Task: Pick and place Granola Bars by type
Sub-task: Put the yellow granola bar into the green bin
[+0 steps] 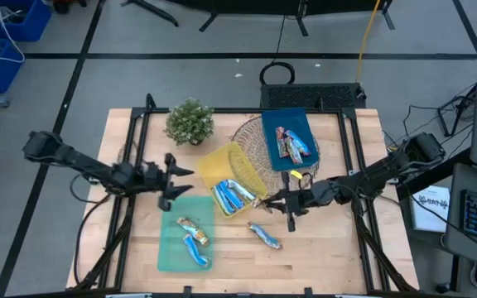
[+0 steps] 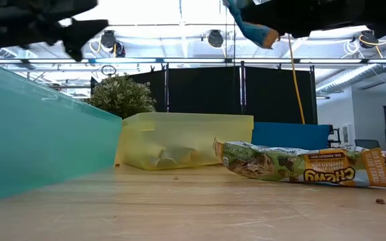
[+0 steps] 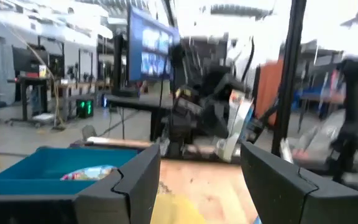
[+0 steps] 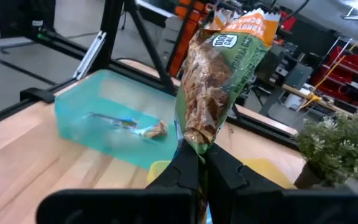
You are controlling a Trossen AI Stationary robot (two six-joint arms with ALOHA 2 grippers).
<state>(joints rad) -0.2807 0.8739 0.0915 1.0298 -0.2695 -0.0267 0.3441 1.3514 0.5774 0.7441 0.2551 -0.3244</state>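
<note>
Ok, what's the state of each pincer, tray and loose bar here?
Left pincer: open, empty.
Right pincer: shut on held bar, lifted.
Loose bar: lying flat on the table.
Green tray: holds two bars.
Yellow tray: holds blue-and-white bars.
Blue tray: holds bars.

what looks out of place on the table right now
One granola bar lies loose on the bare wood, outside every tray. The yellow tray sits askew, overlapping a woven mat. Small crumbs dot the tabletop.
</note>
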